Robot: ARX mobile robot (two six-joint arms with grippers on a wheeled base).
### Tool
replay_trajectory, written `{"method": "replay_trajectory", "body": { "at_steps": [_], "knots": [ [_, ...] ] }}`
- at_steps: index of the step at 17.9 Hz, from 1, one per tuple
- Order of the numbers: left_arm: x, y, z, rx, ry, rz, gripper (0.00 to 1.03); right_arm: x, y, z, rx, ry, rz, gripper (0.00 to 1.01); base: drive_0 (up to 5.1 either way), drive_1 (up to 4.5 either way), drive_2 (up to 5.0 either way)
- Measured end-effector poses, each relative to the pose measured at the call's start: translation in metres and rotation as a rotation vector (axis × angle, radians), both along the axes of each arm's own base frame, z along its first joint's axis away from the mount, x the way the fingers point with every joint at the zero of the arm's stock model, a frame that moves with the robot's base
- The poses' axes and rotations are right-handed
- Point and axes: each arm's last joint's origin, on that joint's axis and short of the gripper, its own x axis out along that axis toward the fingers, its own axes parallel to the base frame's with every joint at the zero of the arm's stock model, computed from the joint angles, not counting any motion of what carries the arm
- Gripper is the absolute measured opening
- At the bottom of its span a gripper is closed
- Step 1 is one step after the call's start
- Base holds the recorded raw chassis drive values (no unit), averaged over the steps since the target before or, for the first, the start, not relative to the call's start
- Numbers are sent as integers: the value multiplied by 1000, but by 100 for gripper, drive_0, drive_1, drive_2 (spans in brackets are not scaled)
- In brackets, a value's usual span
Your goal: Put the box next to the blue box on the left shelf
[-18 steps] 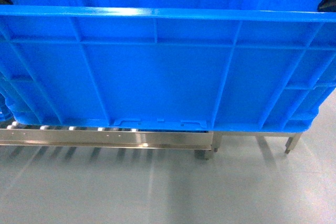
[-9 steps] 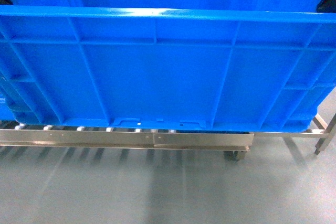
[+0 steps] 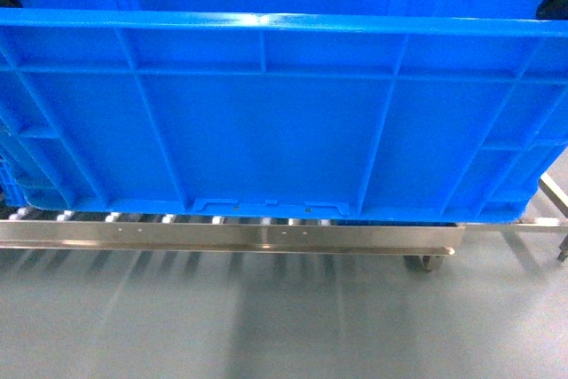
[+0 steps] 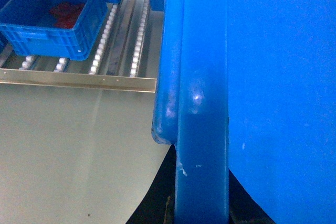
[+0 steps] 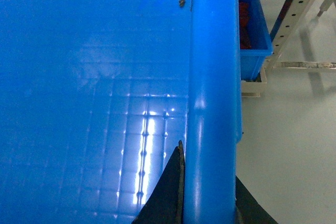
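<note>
Glossy grey floor [image 3: 266,326] is seen below the left shelf [image 3: 231,235], a silver steel rack with a riveted front rail and rows of small white rollers. The box [image 3: 266,113], a large bright-blue plastic crate with ribbed walls and a thick rim, is held just above that rail, filling the head view. Its rim is clamped by the left gripper [image 4: 202,211] and the right gripper [image 5: 207,203], dark fingers pressed on either side. A smaller blue crate [image 4: 50,17] holding something red rests on the rollers.

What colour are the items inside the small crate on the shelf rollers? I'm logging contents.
Red, lying in the small blue crate; clearest in the left wrist view.
</note>
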Motion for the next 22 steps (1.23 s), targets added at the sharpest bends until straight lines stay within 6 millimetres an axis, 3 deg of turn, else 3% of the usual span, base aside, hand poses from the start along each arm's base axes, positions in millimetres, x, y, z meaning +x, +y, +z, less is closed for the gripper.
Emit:
{"method": "replay_trajectory", "body": {
  "at_steps": [13, 22],
  "knots": [
    [0, 0, 0, 1, -1, -1, 6, 0, 0, 0, 0, 1, 0, 8, -505, 240, 240],
    [0, 2, 1, 3, -2, 1, 6, 0, 1, 0, 0, 0, 4, 8, -7, -7, -7]
  ]
}}
